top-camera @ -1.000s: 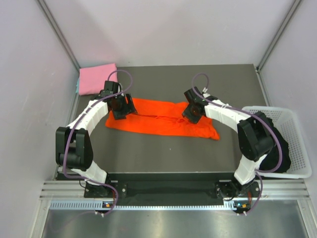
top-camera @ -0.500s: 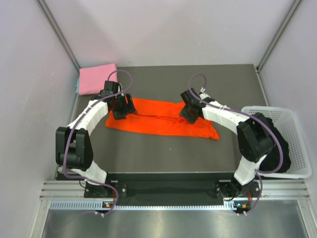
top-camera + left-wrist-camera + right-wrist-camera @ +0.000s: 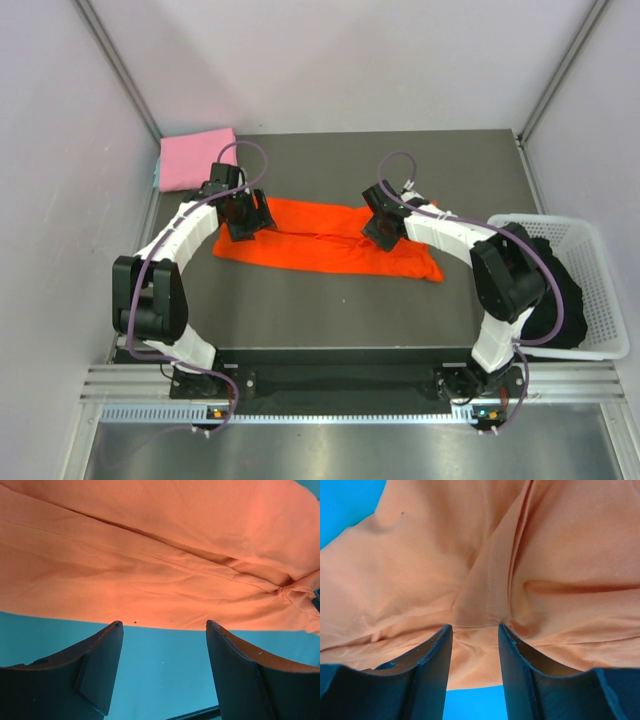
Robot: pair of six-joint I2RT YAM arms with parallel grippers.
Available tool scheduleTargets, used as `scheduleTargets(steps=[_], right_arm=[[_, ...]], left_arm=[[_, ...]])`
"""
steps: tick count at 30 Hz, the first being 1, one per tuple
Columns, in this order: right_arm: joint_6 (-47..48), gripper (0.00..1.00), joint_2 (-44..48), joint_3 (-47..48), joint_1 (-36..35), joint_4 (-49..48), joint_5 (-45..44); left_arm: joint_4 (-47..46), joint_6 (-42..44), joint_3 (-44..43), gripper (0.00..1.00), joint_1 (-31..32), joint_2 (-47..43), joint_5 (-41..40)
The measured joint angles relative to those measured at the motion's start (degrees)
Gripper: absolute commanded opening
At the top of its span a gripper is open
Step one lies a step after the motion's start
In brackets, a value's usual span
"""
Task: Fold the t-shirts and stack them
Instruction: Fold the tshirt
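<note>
At the table's (image 3: 330, 310) centre lies the orange shirt (image 3: 325, 238), with the pink shirt (image 3: 195, 158) already folded at eleven o'clock. The left claw (image 3: 162, 625) hovers spread at the orange shirt's nine-o'clock end. Toward three o'clock the right claw (image 3: 475, 626) straddles a seam, its grip unclear, apparently readying the next fold.

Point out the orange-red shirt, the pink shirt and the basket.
orange-red t-shirt (image 3: 320, 240): top external view, middle of the cloth.
pink t-shirt (image 3: 195, 158): top external view, centre of the folded cloth.
white basket (image 3: 600, 285): top external view, bare lattice on its right side.
</note>
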State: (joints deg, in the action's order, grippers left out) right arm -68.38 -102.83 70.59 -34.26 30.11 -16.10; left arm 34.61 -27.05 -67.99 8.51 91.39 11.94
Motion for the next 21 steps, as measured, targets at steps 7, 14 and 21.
scheduleTargets(steps=[7,14,21], right_arm=[[-1.0,0.43,0.0,0.0,0.0,1.0,-0.5],[-1.3,0.45,0.0,-0.1,0.0,1.0,-0.6],[-1.3,0.45,-0.8,-0.1,0.0,1.1,-0.8]], left_arm=[[0.0,0.0,0.0,0.72,0.0,0.0,0.0],[0.0,0.0,0.0,0.71,0.0,0.0,0.0],[0.0,0.0,0.0,0.71,0.0,0.0,0.0]])
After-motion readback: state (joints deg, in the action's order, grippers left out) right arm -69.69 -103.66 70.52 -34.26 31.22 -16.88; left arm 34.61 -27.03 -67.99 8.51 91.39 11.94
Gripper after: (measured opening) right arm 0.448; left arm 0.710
